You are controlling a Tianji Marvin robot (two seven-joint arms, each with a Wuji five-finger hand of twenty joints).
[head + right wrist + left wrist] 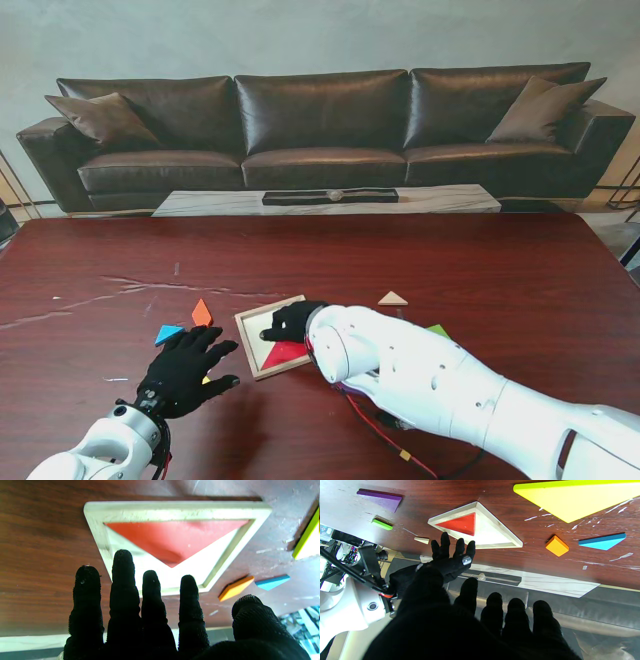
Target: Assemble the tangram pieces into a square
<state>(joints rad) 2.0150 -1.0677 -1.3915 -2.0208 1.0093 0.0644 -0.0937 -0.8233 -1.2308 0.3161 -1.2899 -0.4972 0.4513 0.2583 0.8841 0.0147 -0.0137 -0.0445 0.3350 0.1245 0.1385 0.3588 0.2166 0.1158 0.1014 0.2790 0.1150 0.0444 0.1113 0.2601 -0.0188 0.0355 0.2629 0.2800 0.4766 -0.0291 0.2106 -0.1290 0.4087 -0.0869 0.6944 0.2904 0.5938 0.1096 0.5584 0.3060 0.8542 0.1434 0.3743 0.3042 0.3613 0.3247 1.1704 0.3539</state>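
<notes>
Your right hand [291,320] hovers empty, fingers spread, over the tray [249,322] where the red triangle [284,353] sits, while your left hand [185,368], splayed and empty, lies nearer the orange square [202,313] and blue triangle [167,333].

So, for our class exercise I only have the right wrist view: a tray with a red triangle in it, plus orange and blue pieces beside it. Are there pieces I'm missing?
Observer: Yes. The left wrist view shows a purple triangle lying on the table, outside the tray.
Operator: Any others?
Observer: A small pale wooden triangle lies to the right of the tray, about level with its far corner.
Operator: And the other robot hand?
Observer: The left robot hand is open with its fingers spread and holds nothing. It sits just nearer to me than the blue triangle.
</notes>
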